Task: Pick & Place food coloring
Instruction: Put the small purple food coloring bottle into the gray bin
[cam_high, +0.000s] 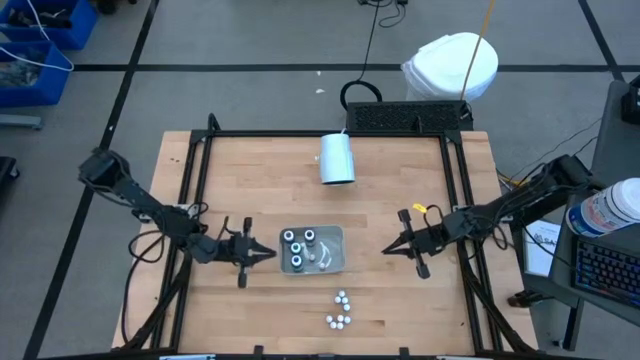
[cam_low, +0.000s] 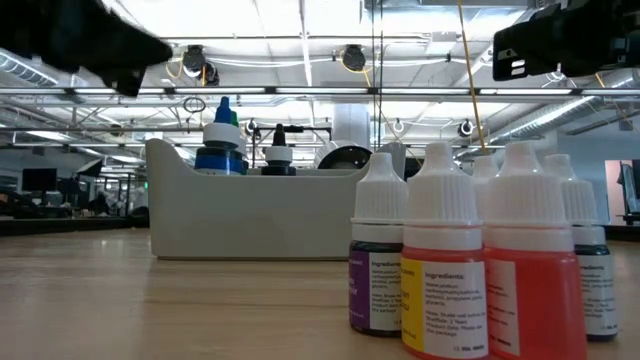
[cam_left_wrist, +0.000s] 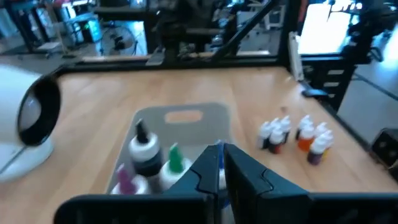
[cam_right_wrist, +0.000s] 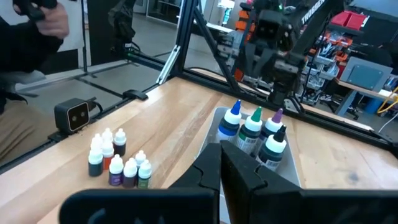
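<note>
High view first: the wooden bench (cam_high: 250, 180) has a small grey tray (cam_high: 337, 262) sitting about in the middle, with a few of the wider food coloring bottles (cam_high: 297, 248) standing in it. The rest of the set, the small white-capped bottles (cam_high: 339, 311), sit in a loose cluster on the bare wood near the front edge, apart from the tray.

The left pincer (cam_high: 268, 254) hangs just beside the tray's left side, tips pointing at it, and its fingers are pressed together with nothing between them. The right pincer (cam_high: 388, 249) is on the other side, a bit farther off the tray, and it's closed up empty too.

Other stuff around: a white cylinder with a dark open end is tilted on a round white base toward the back of the bench, well away from everything. A black metal frame (cam_high: 300, 133) runs around the bench edges. Behind the bench there's a white bin (cam_high: 450, 66) on the floor.

From the low view, the small bottles (cam_low: 470, 270) fill the foreground, orange, yellow, purple and dark ones, and they block part of the tray (cam_low: 250, 215) behind them. In the right wrist view a person's hand (cam_right_wrist: 53, 18) shows off past the bench corner, and a small black box (cam_right_wrist: 74, 114) sits on the bench edge.
</note>
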